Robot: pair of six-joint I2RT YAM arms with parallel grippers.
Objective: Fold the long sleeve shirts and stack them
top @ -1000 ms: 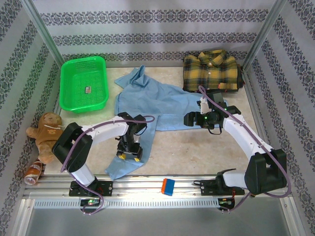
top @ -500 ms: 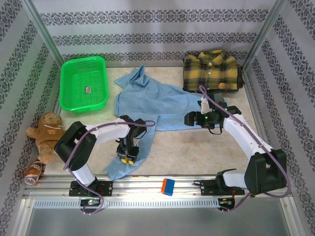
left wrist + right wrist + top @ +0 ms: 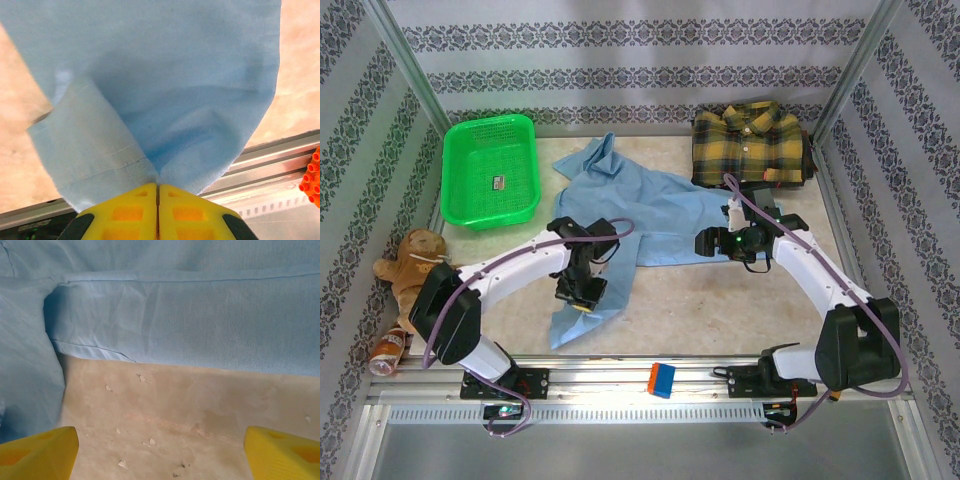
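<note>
Though vague overhead, left gripper (image 3: 157, 192) tight on blue shirt (image 3: 175, 90) from wrist view.

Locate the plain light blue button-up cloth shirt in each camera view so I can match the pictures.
Top external: the light blue shirt lies spread across the middle of the beige tabletop, its near end pinched by the left gripper.
Left wrist: it fans out from the shut yellow fingers, covering most of the picture.
Right wrist: it runs along the top and down the left edge.
Shared landmark: the beige tabletop bordering the cloth.

Left tool (image 3: 581, 300) grips the light blue shirt (image 3: 640, 205) at its near hem.
</note>
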